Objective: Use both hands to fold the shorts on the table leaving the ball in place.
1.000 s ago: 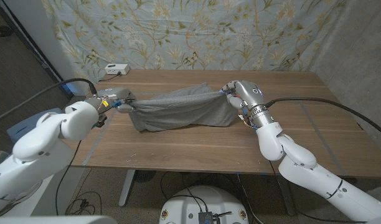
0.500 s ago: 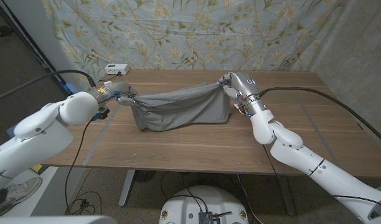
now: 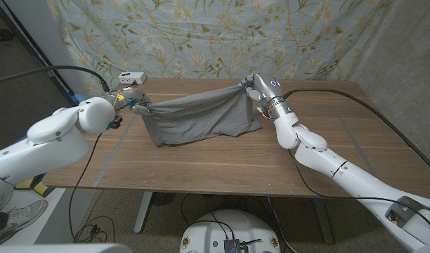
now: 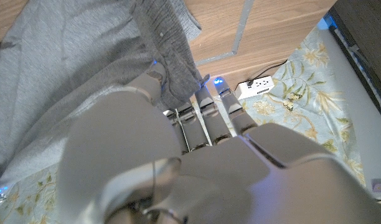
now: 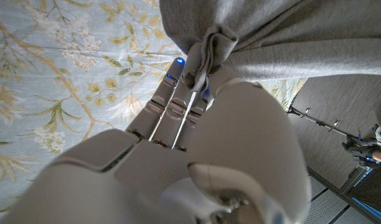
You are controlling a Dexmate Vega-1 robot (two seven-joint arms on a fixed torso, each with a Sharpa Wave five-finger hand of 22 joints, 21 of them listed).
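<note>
Grey shorts point(image 3: 201, 116) hang stretched between my two hands above the far half of the wooden table point(image 3: 222, 161), their lower edge trailing on the wood. My left hand point(image 3: 128, 104) grips one bunched corner at the far left, and that cloth point(image 4: 165, 59) is pinched between its fingers in the left wrist view. My right hand point(image 3: 254, 90) holds the opposite corner near the far middle; a wad of grey fabric point(image 5: 206, 53) sits pinched at its fingertips in the right wrist view. No ball shows in these frames.
A white power strip point(image 3: 131, 78) with a cable lies at the table's far left corner, close behind my left hand. A floral cloth point(image 3: 222, 35) hangs as a backdrop behind the table. Tape lines point(image 3: 109, 158) mark the wood near the left and right sides.
Both hands have carried the shorts toward the table's far edge. The cloth still hangs at about the same height between them.
</note>
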